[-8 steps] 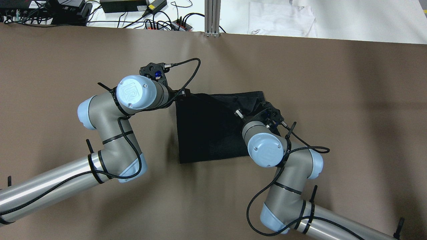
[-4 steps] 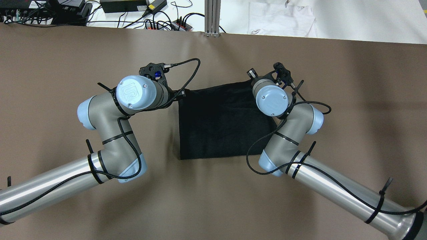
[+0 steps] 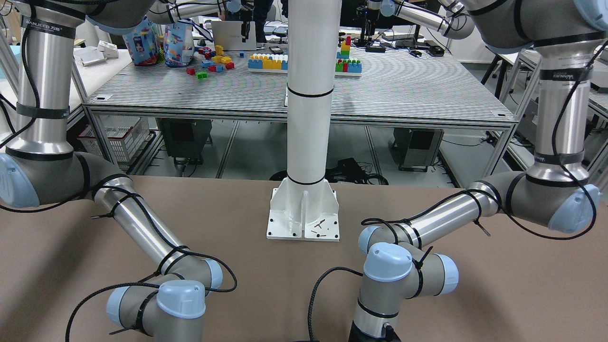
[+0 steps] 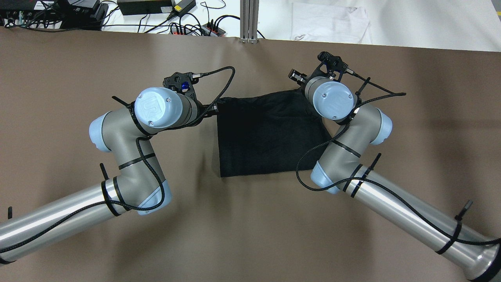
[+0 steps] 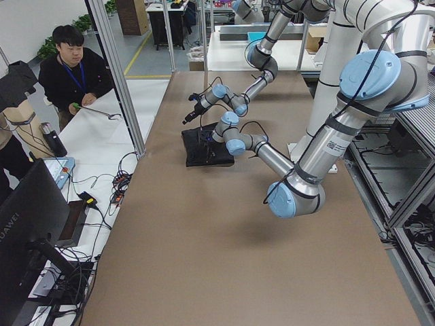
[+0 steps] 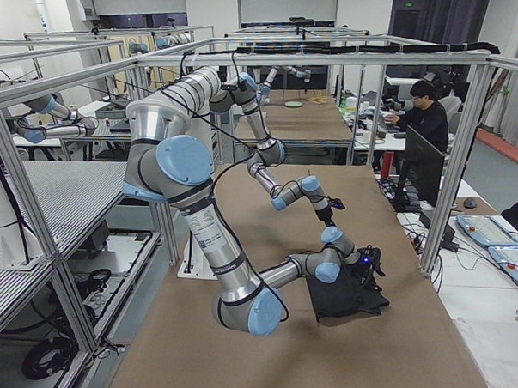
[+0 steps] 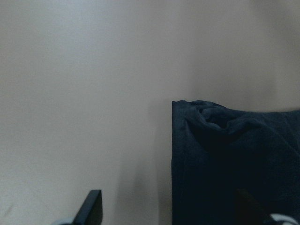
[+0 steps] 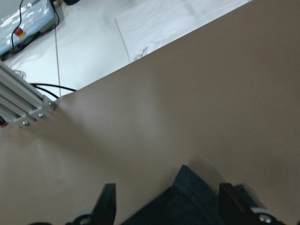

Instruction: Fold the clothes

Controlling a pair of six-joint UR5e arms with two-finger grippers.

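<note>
Overhead exterior view shows the plain black soft fabric garment [image 4: 270, 133] lying on the brown table [image 4: 250, 227], midway along it and nearer its far edge. The left gripper [image 7: 168, 206] stands wide over the garment's far left corner. The right gripper [image 8: 166, 201] stands wide over its far right corner, and neither is clamped on it.

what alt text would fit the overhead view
A black garment lies spread flat in the middle of a brown table. The left arm reaches to its far left corner and the right arm to its far right corner.
</note>
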